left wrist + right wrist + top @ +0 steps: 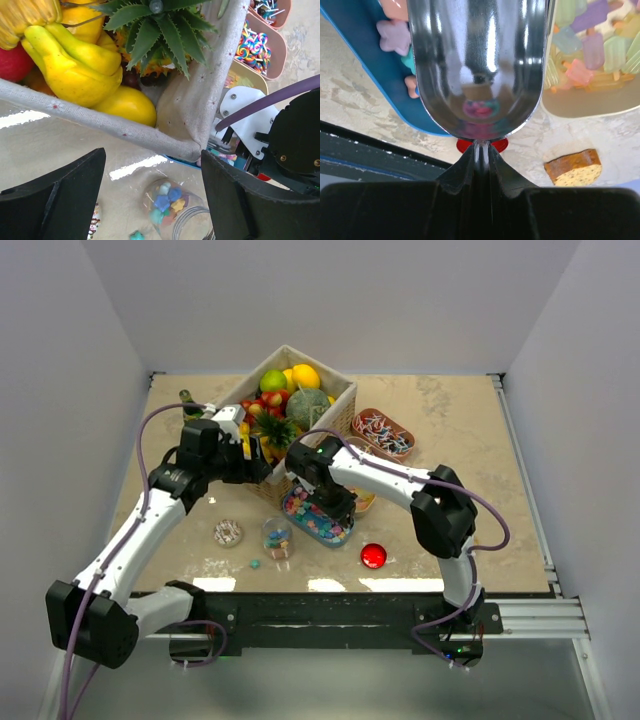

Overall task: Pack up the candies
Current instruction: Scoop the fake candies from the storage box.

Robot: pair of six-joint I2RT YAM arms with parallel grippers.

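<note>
My right pincer (482, 167) is clenched on the handle of a shiny metal scoop (480, 65). The bowl looks empty and hangs above the gap between two trays on the beige marbled counter (450, 410). On one side is a blue tray (365, 85) of pastel star-shaped candies (392, 37). On the other is a cream tray (590, 102) of pastel ice-lolly-shaped candies (592, 50).

My left pincer (152, 162) is released, its jaws wide apart and grasping nothing. It hovers over the near corner of the cloth-lined wicker basket (190, 100), which is heaped with yellow toy fruit (75, 65).

Below that corner a small clear glass jar (172, 212) lies on the counter with a few star candies (162, 202) inside. One loose teal candy (255, 563) lies just beside it, and a sprinkled doughnut (228, 532) lies a little further out on the same side. Rainbow swirl lollipops (252, 47) fill a pinkish tray (277, 50) further back.
</note>
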